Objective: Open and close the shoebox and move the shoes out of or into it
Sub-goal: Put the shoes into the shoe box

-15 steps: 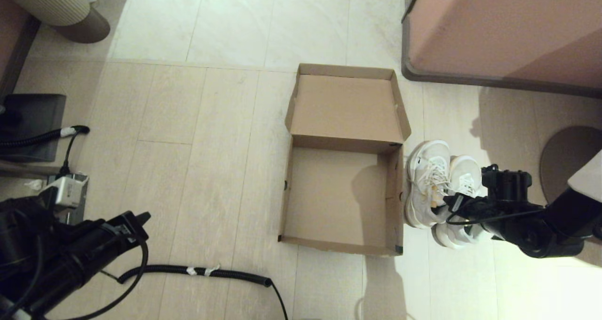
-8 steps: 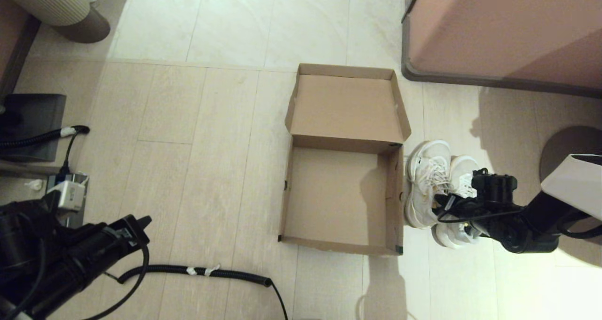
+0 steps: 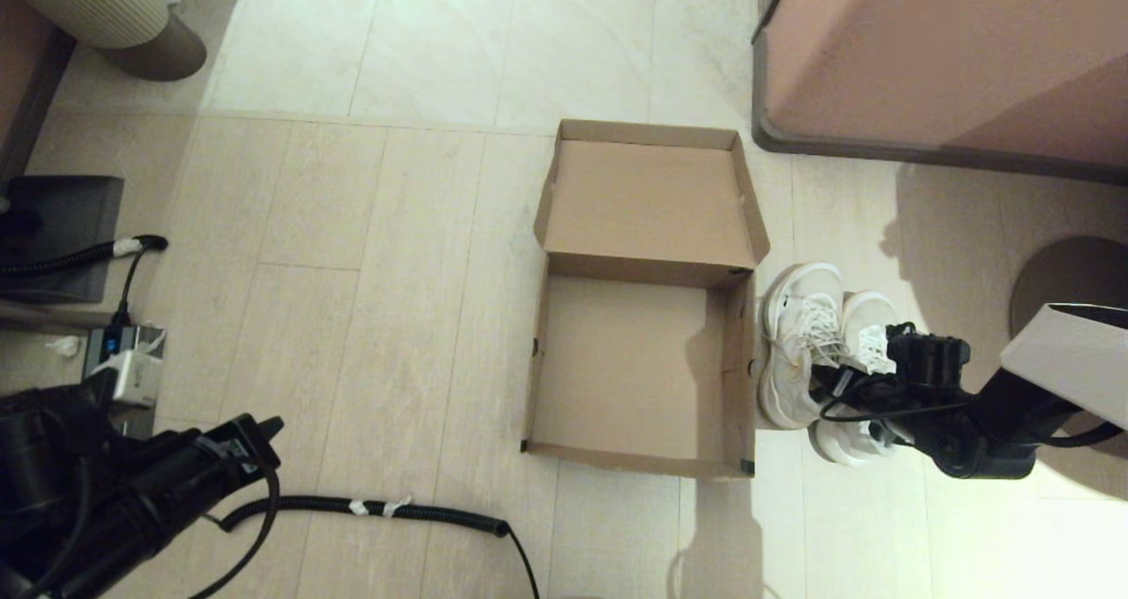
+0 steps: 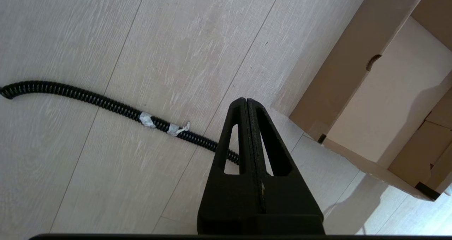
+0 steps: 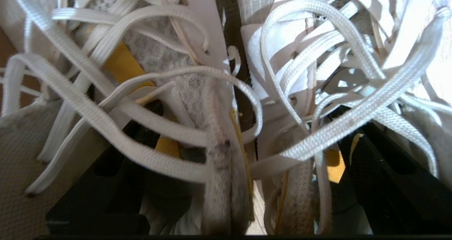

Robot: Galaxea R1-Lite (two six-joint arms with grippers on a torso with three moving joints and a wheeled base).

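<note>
The brown cardboard shoebox [image 3: 627,366] lies open and empty on the floor, its lid [image 3: 648,198] folded back flat on the far side. The pair of white shoes [image 3: 806,335] stands side by side just right of the box. My right gripper [image 3: 844,389] is lowered onto the shoes' heel openings. In the right wrist view the right gripper [image 5: 247,155] is open, one black finger [image 5: 106,176] inside each shoe, with the two inner collars and tangled laces between them. My left gripper [image 3: 264,427] hangs shut and empty at the near left; the left wrist view shows the left gripper [image 4: 245,100] near the shoebox [image 4: 388,102] corner.
A large pinkish-brown cabinet [image 3: 952,53] stands at the far right. A black coiled cable [image 3: 397,509] lies on the floor left of the box, also in the left wrist view as the cable [image 4: 106,104]. A power strip [image 3: 123,361] sits at the left edge.
My right arm has shifted left and lowered, sinking its fingers deeper into the shoes. The shoes and box have not moved. The left arm has drifted slightly toward me.
</note>
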